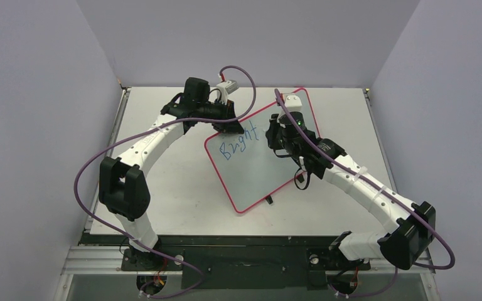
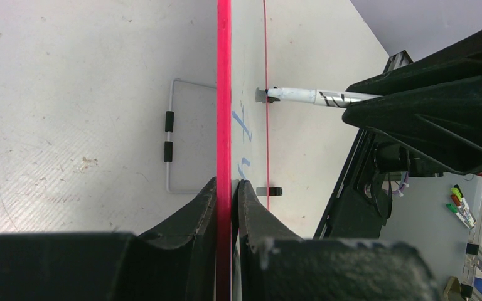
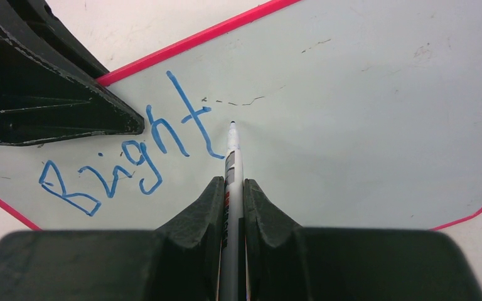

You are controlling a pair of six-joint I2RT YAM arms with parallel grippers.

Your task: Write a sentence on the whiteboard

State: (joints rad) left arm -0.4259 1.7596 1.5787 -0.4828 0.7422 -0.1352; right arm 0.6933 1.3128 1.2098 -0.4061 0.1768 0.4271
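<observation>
The whiteboard (image 1: 260, 172) lies tilted on the table, white with a red-pink rim. Blue handwriting on it reads "Bright" (image 1: 238, 143), the sentence as it stands (image 3: 132, 157). My left gripper (image 1: 228, 125) is shut on the whiteboard's far-left edge; in the left wrist view its fingers (image 2: 228, 183) pinch the red rim (image 2: 224, 94). My right gripper (image 1: 277, 135) is shut on a white marker (image 3: 231, 157), jaws tight round the barrel (image 3: 231, 182). The marker's tip sits just right of the "t"; whether it touches the board I cannot tell.
A wire stand with black sleeves (image 2: 169, 135) shows behind the board. Small black clips (image 2: 275, 190) sit on the board's edge, one near the front (image 1: 268, 200). Grey walls close in the table on three sides. Purple cables loop over both arms. Spare markers (image 2: 461, 207) lie off the table.
</observation>
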